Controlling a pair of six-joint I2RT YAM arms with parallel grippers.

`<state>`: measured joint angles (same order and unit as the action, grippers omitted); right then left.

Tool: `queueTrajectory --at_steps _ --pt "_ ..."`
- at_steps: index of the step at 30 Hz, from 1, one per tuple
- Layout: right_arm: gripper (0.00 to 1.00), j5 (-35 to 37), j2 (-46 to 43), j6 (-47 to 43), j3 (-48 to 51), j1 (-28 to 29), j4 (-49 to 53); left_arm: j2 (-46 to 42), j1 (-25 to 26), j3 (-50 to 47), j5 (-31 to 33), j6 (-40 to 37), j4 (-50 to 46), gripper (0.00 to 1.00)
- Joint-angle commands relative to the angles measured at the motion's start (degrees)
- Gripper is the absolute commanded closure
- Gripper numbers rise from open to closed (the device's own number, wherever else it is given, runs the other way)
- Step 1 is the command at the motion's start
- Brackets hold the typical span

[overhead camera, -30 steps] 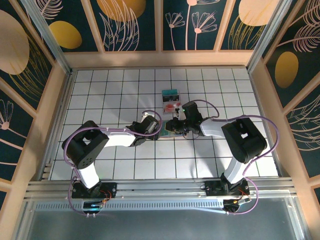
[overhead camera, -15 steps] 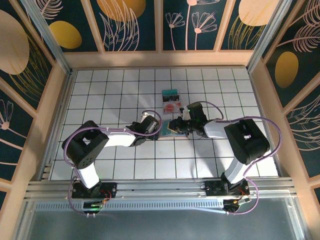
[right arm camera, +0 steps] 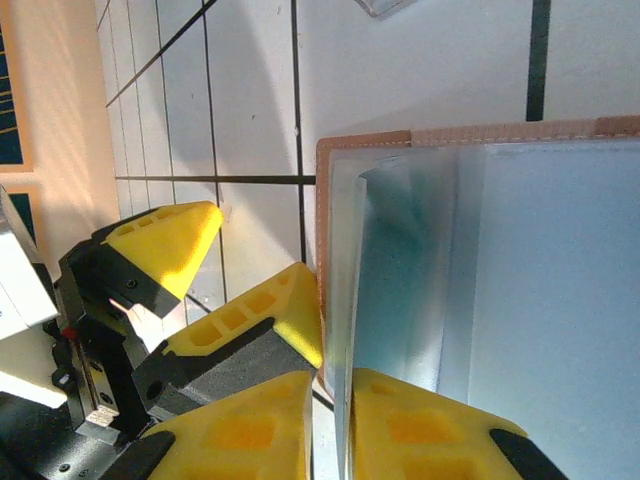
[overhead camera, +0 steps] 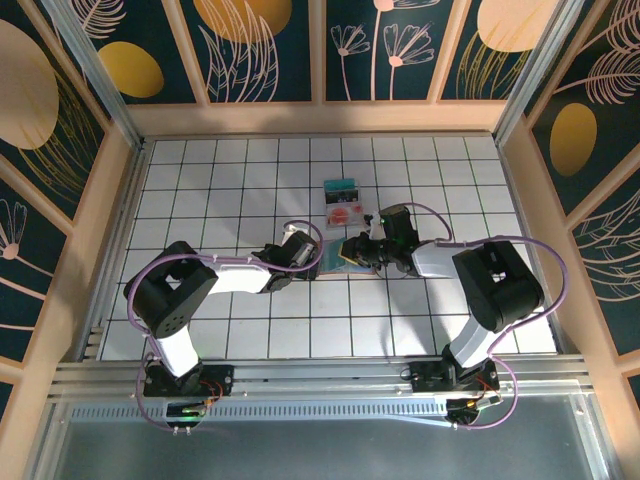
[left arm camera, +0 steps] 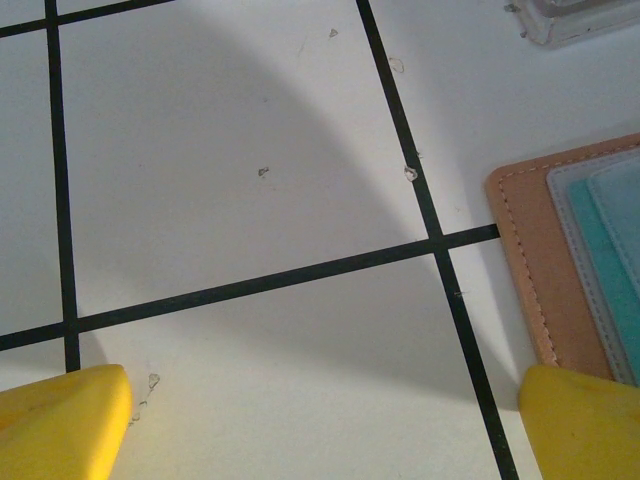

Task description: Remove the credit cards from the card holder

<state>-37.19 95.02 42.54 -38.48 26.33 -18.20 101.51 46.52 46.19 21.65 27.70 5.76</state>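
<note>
Pinched a flap of the card holder in the right claw, likely to bare its cards, with the left claw gaping empty alongside.

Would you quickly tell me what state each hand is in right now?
Left hand: open, holding nothing.
Right hand: closed on a flap of the card holder.

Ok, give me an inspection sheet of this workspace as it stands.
Surface: white tiled table, black grid lines.
Job's things: card holder open between the arms, pocketed teal card inside; clear plastic case with teal, black and red contents lies beyond it.
Clutter: nothing seen.
Grippers: left gripper open beside the holder; right gripper shut on the holder's blue-grey flap.
Cables: purple cables loop along both arms.
Surroundings: wood-framed floral walls.
</note>
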Motion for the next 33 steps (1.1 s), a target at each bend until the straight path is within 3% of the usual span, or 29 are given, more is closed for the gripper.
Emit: queueTrajectory --at_steps 1,6,33 --pt "0.84 -0.28 -1.85 0.28 0.64 -0.74 -1.08 1.35 0.24 -1.02 0.05 0.01 -5.67 0.01" --pt "0.9 0.79 -1.88 0.07 0.8 -1.36 0.33 1.41 0.24 -1.02 -0.02 0.16 -5.67 0.01" --pt "0.96 11.58 -6.19 -6.75 -2.29 -2.15 14.93 0.53 0.28 -1.06 -2.2 1.08 -5.58 0.01"
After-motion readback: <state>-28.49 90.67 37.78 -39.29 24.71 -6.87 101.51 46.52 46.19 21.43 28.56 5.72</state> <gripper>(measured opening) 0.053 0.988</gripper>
